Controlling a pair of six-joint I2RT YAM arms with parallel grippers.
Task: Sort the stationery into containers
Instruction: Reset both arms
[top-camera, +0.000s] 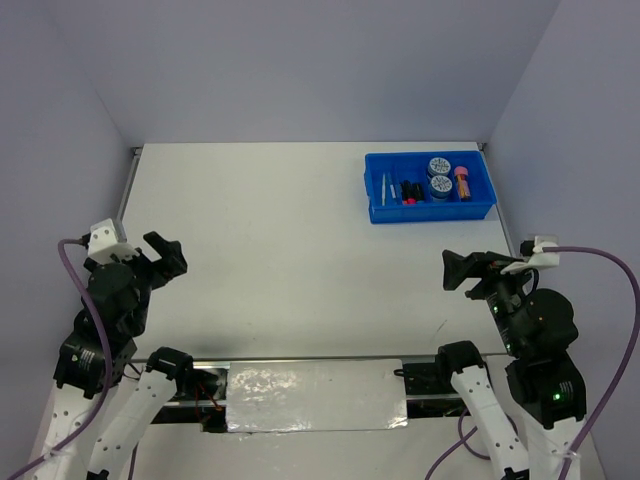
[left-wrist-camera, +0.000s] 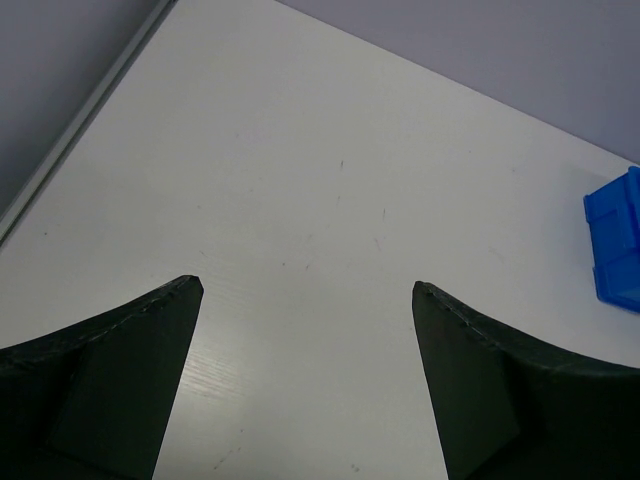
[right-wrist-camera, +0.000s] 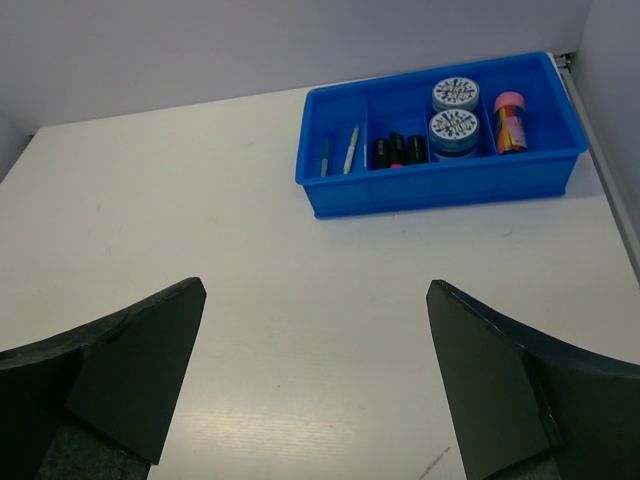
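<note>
A bright blue plastic tray (top-camera: 430, 213) sits on the white tabletop (top-camera: 290, 230) in the far right corner, close to the pale lilac walls (top-camera: 300, 70), and all the stationery in view lies inside its side-by-side compartments. In the right wrist view, two thin pale sticks (right-wrist-camera: 351, 150) lie in the leftmost compartment. Next to them come three short black markers (right-wrist-camera: 398, 150), then two round blue jars (right-wrist-camera: 453, 128), one behind the other. A pink-capped bottle (right-wrist-camera: 510, 120) lies in the rightmost compartment. The left gripper (top-camera: 165, 262) hangs above the near left part of the tabletop, well apart from the tray, with its jaws spread wide and nothing between them. The right gripper (top-camera: 458, 270) is also spread wide and empty, on the near side of the tray and closer to it than the left. A purple cable (top-camera: 610, 260) loops from each wrist, and a shiny silver strip (top-camera: 315, 395) runs between the arm bases at the near edge. Above the tray's front wall, some pink shows at the near ends of the markers. From above, the tray's contents are too small to read clearly. The left wrist view catches only one corner of the tray, cut off by the right edge.
</note>
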